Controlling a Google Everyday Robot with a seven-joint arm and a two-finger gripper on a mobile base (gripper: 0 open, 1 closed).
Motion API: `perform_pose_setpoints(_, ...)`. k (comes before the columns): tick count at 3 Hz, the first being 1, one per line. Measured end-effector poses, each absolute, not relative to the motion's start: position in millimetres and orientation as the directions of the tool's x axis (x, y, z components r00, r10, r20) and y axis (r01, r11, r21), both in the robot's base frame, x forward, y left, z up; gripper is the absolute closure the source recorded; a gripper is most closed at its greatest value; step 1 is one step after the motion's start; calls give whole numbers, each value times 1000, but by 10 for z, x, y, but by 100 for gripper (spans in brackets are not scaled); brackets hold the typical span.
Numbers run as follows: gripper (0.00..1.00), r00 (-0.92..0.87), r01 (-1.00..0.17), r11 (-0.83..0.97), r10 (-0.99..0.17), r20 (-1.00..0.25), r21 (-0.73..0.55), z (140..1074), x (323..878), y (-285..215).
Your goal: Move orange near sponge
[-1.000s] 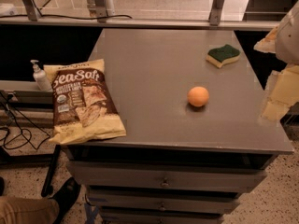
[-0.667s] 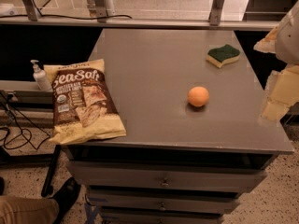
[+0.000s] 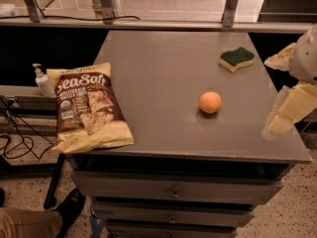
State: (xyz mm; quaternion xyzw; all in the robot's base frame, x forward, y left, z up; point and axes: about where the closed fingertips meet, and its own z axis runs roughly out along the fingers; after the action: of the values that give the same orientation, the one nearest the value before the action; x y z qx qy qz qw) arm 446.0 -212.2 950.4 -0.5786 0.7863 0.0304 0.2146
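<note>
The orange (image 3: 210,102) sits mid-right on the grey surface (image 3: 163,73), well apart from the sponge (image 3: 237,58) near the far right corner; the pincer (image 3: 275,94) hovers at the right edge, spread wide, empty.

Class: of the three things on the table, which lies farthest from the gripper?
The chip bag, at the left edge. The gripper hangs by the right edge, with orange and sponge far nearer it.

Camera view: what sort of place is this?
Probably a lab or workshop: grey drawer cabinet, black cable along the back ledge, metal posts behind. End effector hangs at the cabinet's right edge.
</note>
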Motion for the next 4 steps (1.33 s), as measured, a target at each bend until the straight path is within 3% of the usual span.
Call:
perform_pose_setpoints(2, 0, -287, -868, 478, -702, -652, -134, 8961, 4920, -2026)
perform_pose_setpoints(4, 0, -305, -846, 532, -541, -784, -38, 8677, 5292, -1696)
